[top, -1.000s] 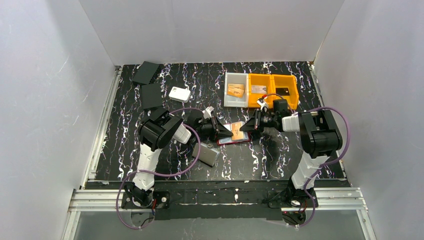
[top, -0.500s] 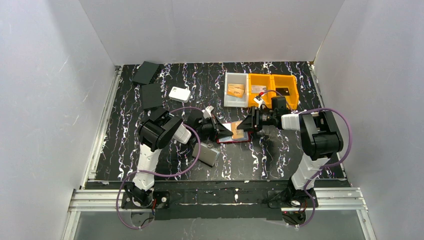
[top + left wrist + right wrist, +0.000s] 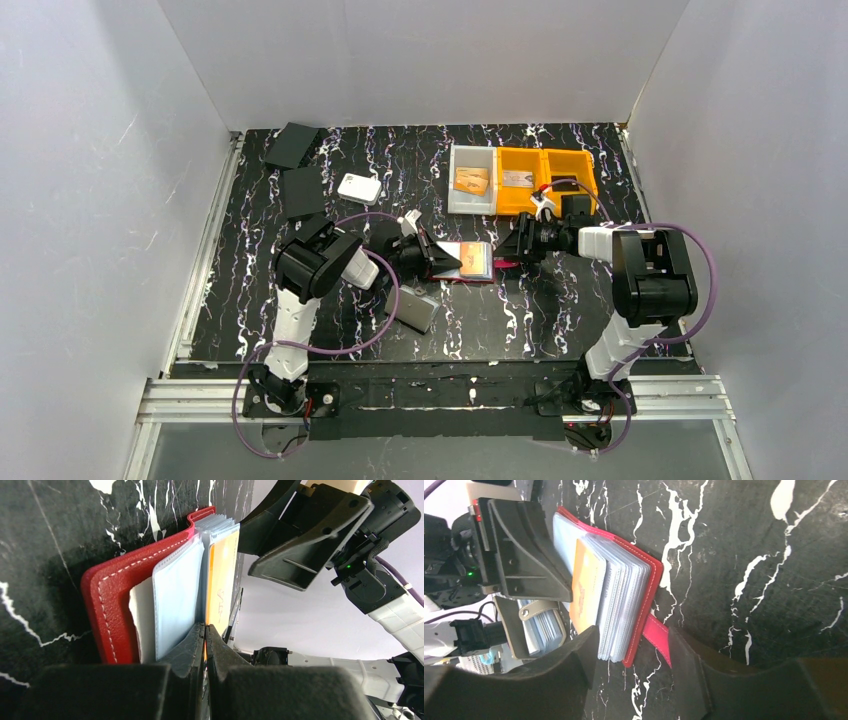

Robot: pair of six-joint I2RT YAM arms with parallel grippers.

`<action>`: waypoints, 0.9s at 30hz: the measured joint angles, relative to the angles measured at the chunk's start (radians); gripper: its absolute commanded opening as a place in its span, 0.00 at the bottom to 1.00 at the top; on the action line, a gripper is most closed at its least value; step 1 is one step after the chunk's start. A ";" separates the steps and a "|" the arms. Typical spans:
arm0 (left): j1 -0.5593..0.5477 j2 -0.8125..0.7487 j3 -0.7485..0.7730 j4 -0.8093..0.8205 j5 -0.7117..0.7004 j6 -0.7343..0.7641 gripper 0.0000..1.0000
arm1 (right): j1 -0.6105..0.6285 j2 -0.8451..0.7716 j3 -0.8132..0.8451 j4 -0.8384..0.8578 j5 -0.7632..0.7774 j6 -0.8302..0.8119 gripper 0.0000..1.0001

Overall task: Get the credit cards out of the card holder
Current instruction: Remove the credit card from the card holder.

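The left gripper [image 3: 205,627], at the left edge of the card holder [image 3: 110,610], is clenched on the orange credit card [image 3: 222,575] (tucked among clear sleeve pages [image 3: 177,595]), while at the open holder's right edge the right gripper [image 3: 633,635] stands released, fingers straddling the snap tab [image 3: 658,637].

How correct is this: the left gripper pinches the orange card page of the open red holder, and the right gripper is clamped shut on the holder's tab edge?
Not quite. The right gripper is open: in the right wrist view its jaws stand apart on either side of the holder at its tab corner, without clamping it. The rest is right: the left gripper is shut on the orange card page.
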 measured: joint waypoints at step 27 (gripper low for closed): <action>0.006 0.036 -0.002 0.167 0.029 -0.114 0.00 | 0.005 0.110 -0.021 0.150 -0.106 0.180 0.40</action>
